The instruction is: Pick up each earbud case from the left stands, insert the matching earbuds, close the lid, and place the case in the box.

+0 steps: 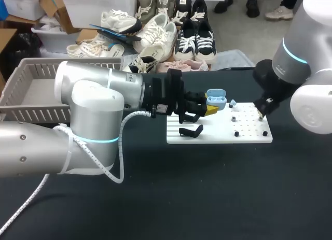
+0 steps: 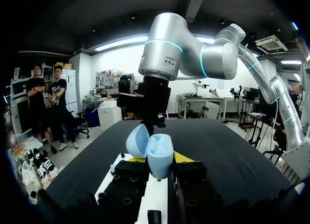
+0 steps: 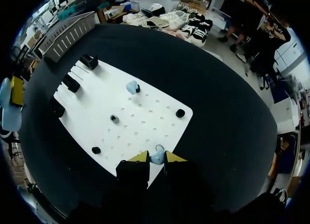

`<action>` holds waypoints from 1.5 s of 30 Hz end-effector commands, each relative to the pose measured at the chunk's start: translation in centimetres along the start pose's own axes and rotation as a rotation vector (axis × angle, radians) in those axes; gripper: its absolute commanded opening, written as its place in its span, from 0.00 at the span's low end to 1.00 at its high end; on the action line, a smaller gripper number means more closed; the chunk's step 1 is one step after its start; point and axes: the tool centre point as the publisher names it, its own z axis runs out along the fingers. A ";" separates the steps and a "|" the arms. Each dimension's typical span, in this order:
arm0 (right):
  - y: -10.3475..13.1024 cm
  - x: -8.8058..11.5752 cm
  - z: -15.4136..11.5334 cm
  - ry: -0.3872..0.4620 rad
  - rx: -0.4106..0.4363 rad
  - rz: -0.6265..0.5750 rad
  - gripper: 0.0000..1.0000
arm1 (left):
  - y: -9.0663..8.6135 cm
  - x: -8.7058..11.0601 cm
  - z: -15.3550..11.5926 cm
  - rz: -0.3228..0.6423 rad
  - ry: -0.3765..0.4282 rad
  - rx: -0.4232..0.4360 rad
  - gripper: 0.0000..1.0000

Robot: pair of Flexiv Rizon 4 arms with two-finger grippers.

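Note:
My left gripper (image 2: 157, 159) is shut on a light blue earbud case (image 2: 159, 155), its lid (image 2: 137, 140) swung open. In the head view the case (image 1: 216, 99) hangs over the middle of the white board's back edge. My right gripper (image 3: 156, 157) is down at the board's near right edge, shut on a light blue earbud (image 3: 158, 158) that still rests on the board. In the head view that gripper (image 1: 261, 114) is at the board's right end. A second light blue earbud (image 3: 131, 87) lies on the board, close to the case (image 1: 232, 102).
Black stands (image 1: 191, 131) sit on the board's left part and small black pegs (image 3: 180, 113) dot the rest. A grey slatted basket (image 1: 31, 87) stands at the table's far left. The dark tabletop in front of the board is bare.

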 end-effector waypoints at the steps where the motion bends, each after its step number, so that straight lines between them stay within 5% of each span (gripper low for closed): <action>1: 0.4 0.7 -1.0 0.002 -0.002 -0.001 0.00 | 0.1 0.0 0.0 0.001 -0.001 0.002 0.00; 27: 0.4 0.7 -1.0 0.002 -0.002 -0.001 0.00 | 0.1 0.0 0.0 0.001 -0.001 0.002 0.00; 37: 0.2 1.4 -2.1 0.046 0.078 0.346 0.00 | 0.1 0.0 0.0 0.001 -0.001 0.002 0.00; 45: 2.9 2.6 -3.7 0.109 0.146 0.707 0.00 | 0.1 0.0 0.0 0.001 -0.001 0.002 0.00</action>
